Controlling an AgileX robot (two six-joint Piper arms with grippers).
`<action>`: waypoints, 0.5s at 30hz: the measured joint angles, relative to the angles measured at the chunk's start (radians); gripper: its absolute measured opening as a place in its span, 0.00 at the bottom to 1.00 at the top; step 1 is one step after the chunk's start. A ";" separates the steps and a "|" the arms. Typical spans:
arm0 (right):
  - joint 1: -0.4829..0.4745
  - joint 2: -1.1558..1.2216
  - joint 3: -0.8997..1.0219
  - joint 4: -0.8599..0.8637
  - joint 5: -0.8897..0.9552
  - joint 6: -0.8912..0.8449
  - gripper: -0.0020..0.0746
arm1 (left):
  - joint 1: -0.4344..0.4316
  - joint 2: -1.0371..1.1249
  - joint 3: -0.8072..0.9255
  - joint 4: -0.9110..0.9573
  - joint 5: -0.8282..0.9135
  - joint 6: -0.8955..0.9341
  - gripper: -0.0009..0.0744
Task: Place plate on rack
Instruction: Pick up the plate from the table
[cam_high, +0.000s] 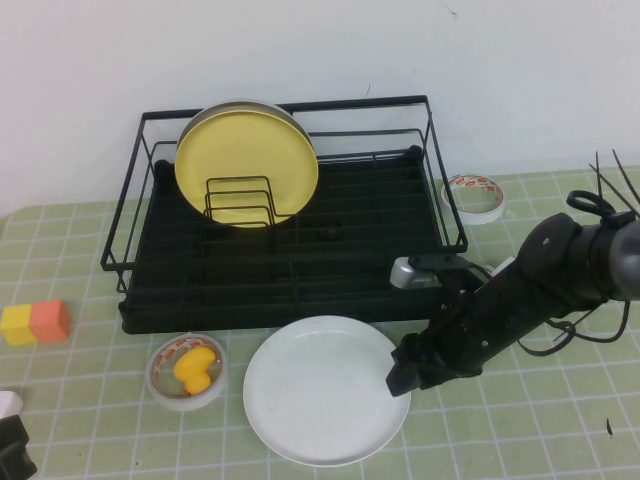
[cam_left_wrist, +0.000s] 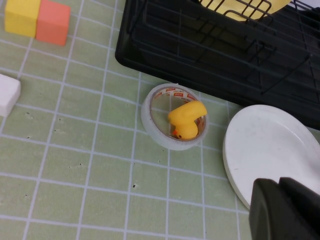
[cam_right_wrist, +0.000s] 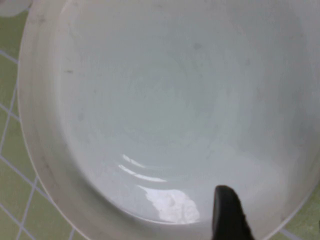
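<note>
The white plate (cam_high: 322, 390) lies flat on the table just in front of the black wire rack (cam_high: 290, 270). My right gripper (cam_high: 402, 372) is low at the plate's right rim, reaching in from the right. In the right wrist view the plate (cam_right_wrist: 165, 100) fills the frame, with the gripper (cam_right_wrist: 229, 215) over its inner edge. My left gripper (cam_high: 12, 455) sits parked at the table's near left corner. In the left wrist view it (cam_left_wrist: 282, 210) is shut and empty, with the plate (cam_left_wrist: 270, 145) just beyond it.
A yellow plate (cam_high: 247, 165) stands upright in the rack's dividers at the back left. A tape roll holding a yellow duck (cam_high: 190, 372) lies left of the white plate. Yellow and orange blocks (cam_high: 35, 322) sit at the far left. Another tape roll (cam_high: 474, 196) lies right of the rack.
</note>
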 joint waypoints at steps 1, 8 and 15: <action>0.000 0.000 -0.001 -0.008 -0.008 0.006 0.51 | 0.000 0.000 0.000 0.000 0.000 0.000 0.01; 0.000 0.027 -0.012 -0.030 -0.042 0.058 0.51 | 0.000 0.000 0.000 -0.006 0.000 -0.004 0.01; 0.010 0.048 -0.021 -0.030 -0.050 0.051 0.39 | 0.000 0.000 0.000 -0.049 0.000 -0.001 0.01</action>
